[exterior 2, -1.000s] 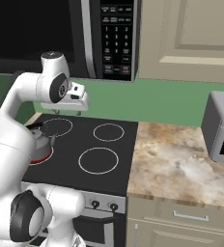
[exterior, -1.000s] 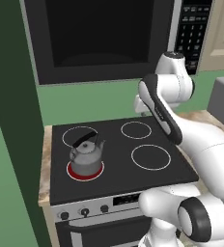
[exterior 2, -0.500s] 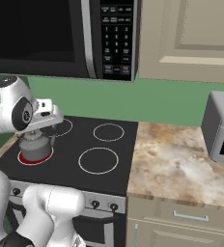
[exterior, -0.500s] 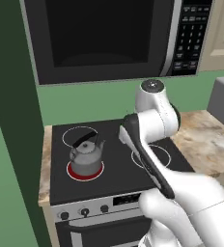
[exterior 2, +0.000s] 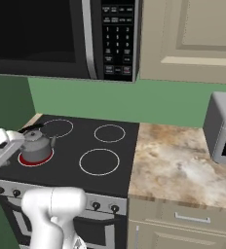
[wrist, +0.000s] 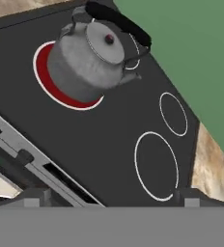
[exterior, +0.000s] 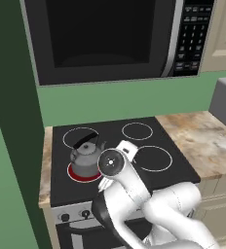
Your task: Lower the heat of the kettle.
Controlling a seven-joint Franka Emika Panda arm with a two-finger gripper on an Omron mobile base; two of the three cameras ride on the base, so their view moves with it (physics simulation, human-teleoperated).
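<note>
The small grey kettle (exterior: 85,155) (exterior 2: 36,143) (wrist: 91,57) with a black arched handle stands upright on the front left burner (wrist: 47,79), which glows red. My hand (exterior 2: 2,145) hangs low over the stove's front edge, in front of the kettle and apart from it. In the hand view my gripper (wrist: 112,197) is open with nothing between its wide-set fingertips (wrist: 34,195). It looks across the black cooktop (wrist: 109,130) from the front edge. Stove knobs (wrist: 23,156) (exterior: 64,217) sit on the front panel below.
A black microwave (exterior: 105,39) (exterior 2: 47,34) hangs over the stove. A marble counter (exterior 2: 178,160) lies to the right, with a grey appliance (exterior 2: 224,133) at its far end. A green wall (exterior: 8,121) closes the left side. My elbow (exterior: 112,163) rises over the stove's front.
The arm has swung down and to the left, from above the back burners to the stove's front edge. The kettle has not moved.
</note>
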